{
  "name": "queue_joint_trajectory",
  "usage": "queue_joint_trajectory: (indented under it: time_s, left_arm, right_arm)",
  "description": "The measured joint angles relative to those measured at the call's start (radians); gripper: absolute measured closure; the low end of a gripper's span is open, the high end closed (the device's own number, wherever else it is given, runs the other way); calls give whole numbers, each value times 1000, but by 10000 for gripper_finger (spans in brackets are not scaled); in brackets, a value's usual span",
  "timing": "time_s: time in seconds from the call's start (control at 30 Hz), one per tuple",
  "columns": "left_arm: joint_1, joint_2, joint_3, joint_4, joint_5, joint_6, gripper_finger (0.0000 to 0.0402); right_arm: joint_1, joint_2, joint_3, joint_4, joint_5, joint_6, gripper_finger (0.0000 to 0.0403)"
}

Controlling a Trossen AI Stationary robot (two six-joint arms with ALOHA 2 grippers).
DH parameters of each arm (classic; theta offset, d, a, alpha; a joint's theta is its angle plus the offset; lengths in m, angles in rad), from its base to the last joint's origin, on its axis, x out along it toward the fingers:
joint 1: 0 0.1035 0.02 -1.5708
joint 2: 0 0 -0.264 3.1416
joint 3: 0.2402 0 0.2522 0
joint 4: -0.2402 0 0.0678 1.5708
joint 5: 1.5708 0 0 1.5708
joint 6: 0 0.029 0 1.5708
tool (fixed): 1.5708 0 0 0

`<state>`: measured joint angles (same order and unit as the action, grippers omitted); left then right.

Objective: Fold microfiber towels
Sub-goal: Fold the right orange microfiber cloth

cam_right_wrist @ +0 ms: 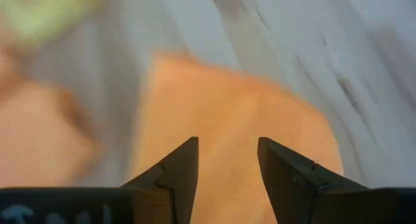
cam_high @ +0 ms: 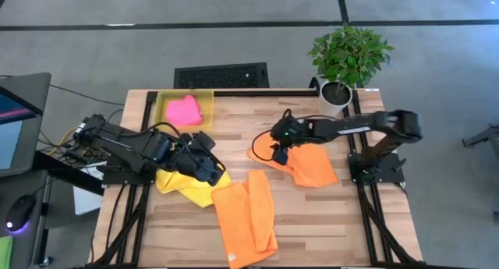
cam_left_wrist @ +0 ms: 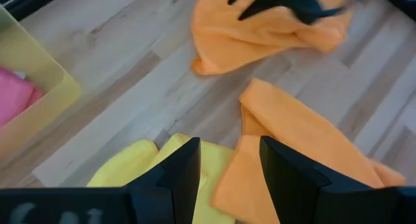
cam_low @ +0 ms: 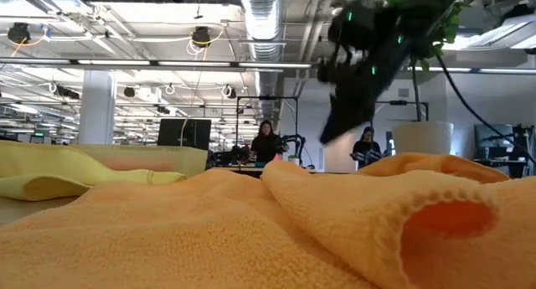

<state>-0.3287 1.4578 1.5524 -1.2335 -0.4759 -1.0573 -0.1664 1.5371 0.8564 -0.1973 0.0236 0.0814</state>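
A yellow towel [cam_high: 181,183] lies crumpled at the table's left, with my left gripper [cam_left_wrist: 229,169] open above its right edge [cam_left_wrist: 162,162]. Beside it a long orange towel [cam_high: 245,216] lies partly folded near the front edge. A second orange towel [cam_high: 306,166] lies bunched at the right. My right gripper [cam_right_wrist: 227,165] hangs open over its left end, clear of the cloth in the low view [cam_low: 335,130]. A pink towel [cam_high: 184,110] rests inside the yellow bin [cam_high: 204,97].
The yellow bin stands at the table's far left corner. A potted plant [cam_high: 347,58] stands at the far right corner. Bare wood [cam_high: 234,136] lies between the two arms, and more shows at the front right [cam_high: 335,222].
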Motion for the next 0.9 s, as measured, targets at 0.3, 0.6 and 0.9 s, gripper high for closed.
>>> queue_joint_trajectory:
  time_s: [0.3, 0.6, 0.9]
  left_arm:
    - [134, 51, -150, 301, 169, 142, 250]
    - [284, 167, -375, 863, 403, 540, 250]
    - [335, 329, -419, 938, 278, 770, 250]
  right_arm:
    - [150, -304, 65, -135, -128, -2, 220]
    - [260, -521, 68, -156, -150, -1, 220]
    - [298, -623, 66, -220, -149, -29, 220]
